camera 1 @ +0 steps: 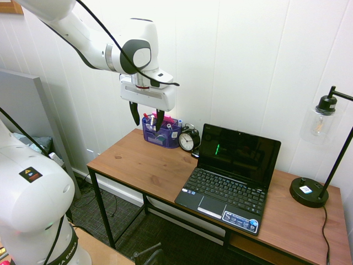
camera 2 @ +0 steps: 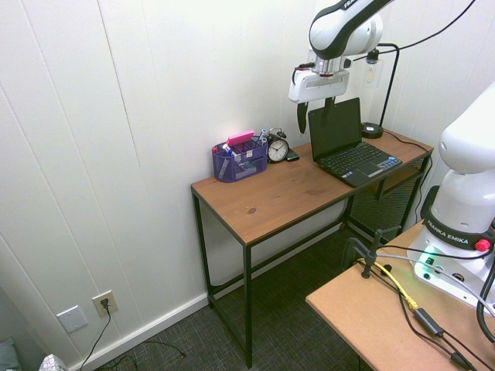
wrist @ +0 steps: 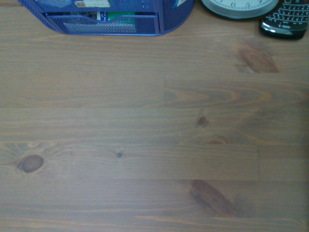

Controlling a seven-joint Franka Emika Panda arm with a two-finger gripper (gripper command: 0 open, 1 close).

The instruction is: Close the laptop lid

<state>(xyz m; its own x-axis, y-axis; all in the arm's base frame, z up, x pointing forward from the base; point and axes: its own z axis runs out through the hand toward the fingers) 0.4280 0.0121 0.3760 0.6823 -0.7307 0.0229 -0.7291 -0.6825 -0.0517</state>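
The small black netbook [camera 1: 226, 192] stands open on the right half of the wooden desk [camera 1: 143, 163]. Its lid [camera 1: 238, 151] is upright, glossy black with a dark display; stickers mark the palm rest. In the second exterior view the lid [camera 2: 334, 127] faces right. My gripper [camera 1: 146, 118] hangs open high above the desk's left half, well to the left of the laptop, with nothing between its fingers. From the other side, the gripper [camera 2: 315, 114] shows in front of the lid's upper edge. The wrist view holds mostly bare desk wood and no laptop.
A blue mesh organiser [camera 1: 160, 131] with pens, a black alarm clock [camera 1: 188, 140] and a dark phone [wrist: 285, 20] line the desk's back edge by the wall. A black desk lamp [camera 1: 310, 191] stands at the far right. A second wooden surface [camera 2: 387, 317] lies beside the robot base.
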